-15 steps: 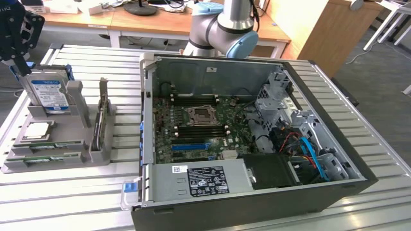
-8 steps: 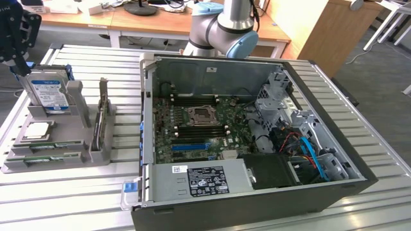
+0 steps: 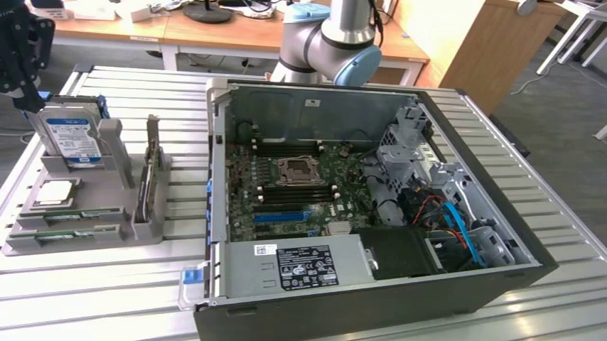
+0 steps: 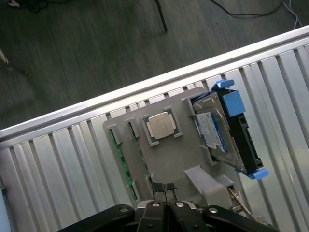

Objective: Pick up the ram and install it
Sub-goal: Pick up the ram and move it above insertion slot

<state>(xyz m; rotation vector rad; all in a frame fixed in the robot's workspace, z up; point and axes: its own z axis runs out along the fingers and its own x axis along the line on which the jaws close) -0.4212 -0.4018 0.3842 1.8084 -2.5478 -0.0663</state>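
Note:
Two ram sticks (image 3: 81, 215) stand on edge in slots along the front of a grey parts holder (image 3: 114, 234), at the exterior view's left. In the wrist view their green edges show as ram (image 4: 117, 145) along one side of the holder (image 4: 169, 159). My gripper (image 3: 28, 99) hangs above the holder's far end, near the hard drive. Seen from the wrist, the gripper (image 4: 164, 191) is shut with nothing between its fingers, high over the holder.
The holder also carries a silver CPU (image 4: 163, 125), an upright blue-labelled hard drive (image 3: 71, 138) and an upright card (image 3: 149, 174). An open computer case (image 3: 531, 249) sits to the right, with its motherboard (image 3: 284, 192) and empty CPU socket (image 3: 296, 169) exposed. All of it rests on a slatted metal table (image 3: 95, 284).

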